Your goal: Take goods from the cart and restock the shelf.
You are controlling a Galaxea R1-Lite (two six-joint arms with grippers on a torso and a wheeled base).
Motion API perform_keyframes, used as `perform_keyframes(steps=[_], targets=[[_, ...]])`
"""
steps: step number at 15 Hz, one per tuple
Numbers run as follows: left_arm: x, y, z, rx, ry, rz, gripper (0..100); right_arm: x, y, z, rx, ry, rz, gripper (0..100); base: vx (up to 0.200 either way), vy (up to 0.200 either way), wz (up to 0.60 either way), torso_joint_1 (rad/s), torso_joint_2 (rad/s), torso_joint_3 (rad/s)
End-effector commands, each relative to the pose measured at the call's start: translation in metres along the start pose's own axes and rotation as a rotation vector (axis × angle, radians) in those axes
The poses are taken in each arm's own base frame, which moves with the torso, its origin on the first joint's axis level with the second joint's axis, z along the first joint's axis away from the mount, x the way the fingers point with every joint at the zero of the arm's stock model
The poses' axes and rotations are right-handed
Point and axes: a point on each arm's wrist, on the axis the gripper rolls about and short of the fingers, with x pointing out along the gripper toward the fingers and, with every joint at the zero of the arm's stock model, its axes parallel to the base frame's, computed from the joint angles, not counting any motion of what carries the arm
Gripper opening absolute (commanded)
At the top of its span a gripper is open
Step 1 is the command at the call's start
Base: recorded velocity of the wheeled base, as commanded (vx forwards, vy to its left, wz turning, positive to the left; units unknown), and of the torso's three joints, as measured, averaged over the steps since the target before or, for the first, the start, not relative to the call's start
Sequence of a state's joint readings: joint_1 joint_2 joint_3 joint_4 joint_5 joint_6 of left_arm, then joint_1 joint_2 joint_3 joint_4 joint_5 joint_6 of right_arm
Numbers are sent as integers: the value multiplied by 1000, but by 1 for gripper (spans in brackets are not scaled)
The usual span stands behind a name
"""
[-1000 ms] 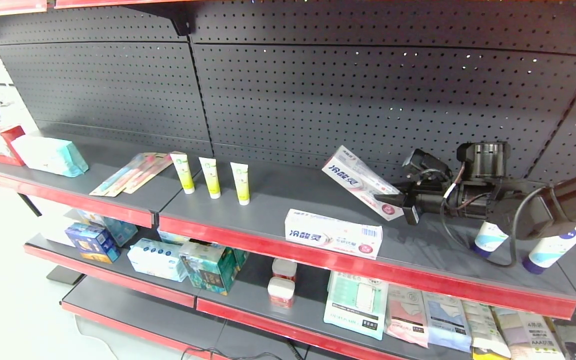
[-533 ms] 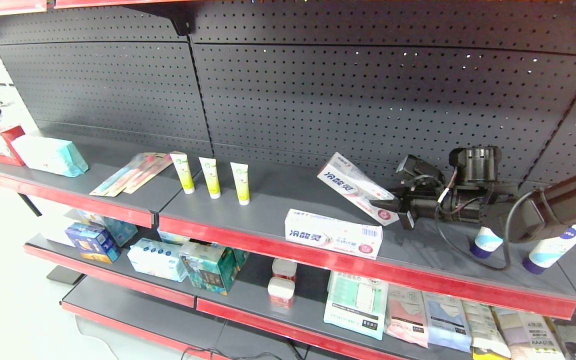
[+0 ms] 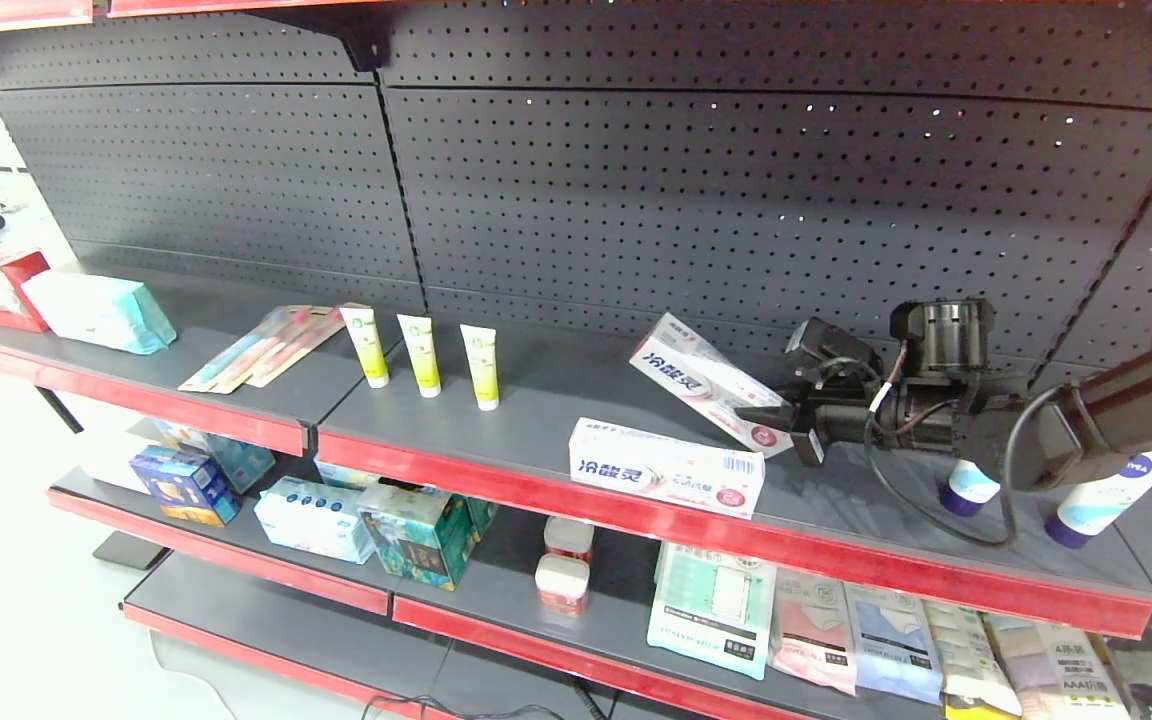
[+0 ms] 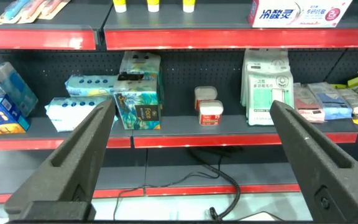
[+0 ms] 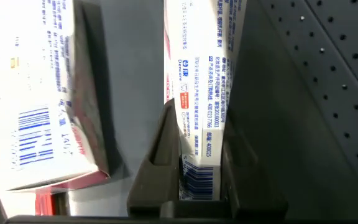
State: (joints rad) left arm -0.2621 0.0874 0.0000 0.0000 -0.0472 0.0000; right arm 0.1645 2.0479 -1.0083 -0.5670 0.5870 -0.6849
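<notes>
Currently toothpaste box [image 3: 698,380] is clamped by one end in R gripper [image 3: 774,428], pads closed on it, over the shelf [image 3: 536,385]. Long axis runs away from gripper to robot's left and rearward, far end tilted up, not flat. Second box [image 3: 666,468] lies at front edge, just ahead. L gripper [image 4: 188,162] hangs wide open, empty. Judgement: lower it behind second box w/o nudging.
</notes>
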Motion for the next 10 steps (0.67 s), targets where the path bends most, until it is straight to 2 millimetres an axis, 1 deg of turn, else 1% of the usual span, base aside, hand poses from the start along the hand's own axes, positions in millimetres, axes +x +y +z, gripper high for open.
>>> perform_keyframes(steps=[1, 4, 5, 10], targets=[[0, 0, 0, 0, 2, -1, 100, 1, 1, 0, -3, 0, 3, 0, 0, 0, 0, 0, 0, 0], [0, 0, 0, 0, 2, -1, 100, 2, 1, -1, -2, 2, 5, 0, 0, 0, 0, 0, 0, 0], [0, 0, 0, 0, 2, -1, 100, 2, 1, -1, -2, 2, 5, 100, 0, 0, 0, 0, 0, 0], [0, 0, 0, 0, 2, -1, 100, -1, -2, -1, -1, 1, -6, 100, 0, 0, 0, 0, 0, 0]])
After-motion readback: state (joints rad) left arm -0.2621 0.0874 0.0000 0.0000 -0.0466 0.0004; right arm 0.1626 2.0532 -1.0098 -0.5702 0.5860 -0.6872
